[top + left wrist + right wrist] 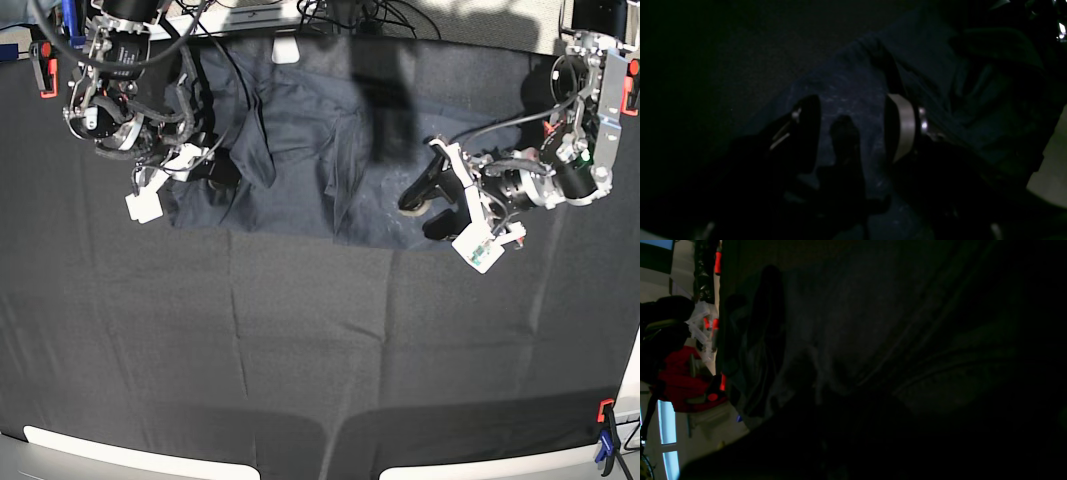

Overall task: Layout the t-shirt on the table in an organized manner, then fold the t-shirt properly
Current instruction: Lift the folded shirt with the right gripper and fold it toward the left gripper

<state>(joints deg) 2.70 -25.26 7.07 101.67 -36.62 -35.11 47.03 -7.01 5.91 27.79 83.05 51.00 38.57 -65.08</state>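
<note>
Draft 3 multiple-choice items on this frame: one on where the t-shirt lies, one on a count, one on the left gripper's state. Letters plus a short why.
1. Where does the t-shirt lie on the table?
A. far half, between the two arms
B. near edge, in the middle
C. hanging off the near right corner

2. How many orange clamps show at the table's edges in the base view?
A. none
B. three
C. six

3. How does the left gripper stand?
A. shut on the collar
B. open above the shirt
C. out of every view

Answers:
1 A: the base view shows the rumpled shirt along the far side, with bare black cloth filling the near half.
2 B: one orange clamp at far left, one at far right, one at the near right corner.
3 B: the left wrist view shows its fingers apart with navy fabric between them.
</note>
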